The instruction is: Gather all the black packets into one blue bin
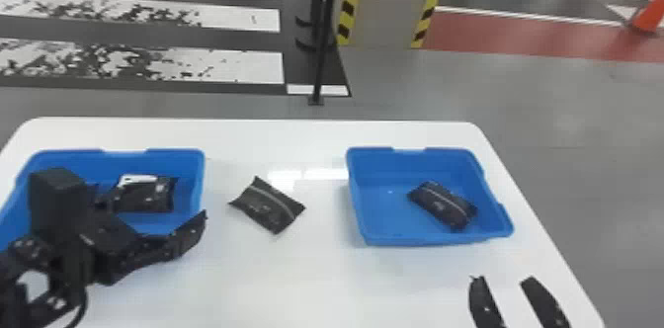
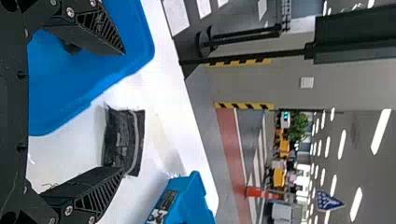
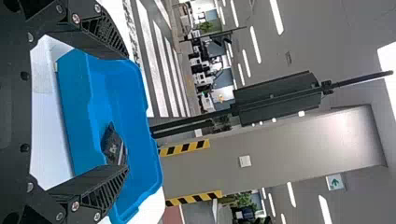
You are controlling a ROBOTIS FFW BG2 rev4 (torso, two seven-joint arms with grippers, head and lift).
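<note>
1. White table [image 1: 316,282], lower frame.
2. Packet [image 1: 269,206], centre, between left bin [image 1: 197,174] and right bin [image 1: 420,241].
3. Left gripper [image 2: 123,111], lower left; right gripper [image 1: 503,280], lower right: both parted, empty.
4. Apparent step: fetching centre packet. Next: left gripper over it, pinch, lift.

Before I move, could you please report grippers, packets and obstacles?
Left gripper open at left bin; right gripper open near right bin. One packet between bins, one in right bin, at least one in left bin. Left arm partly hides left bin.
</note>
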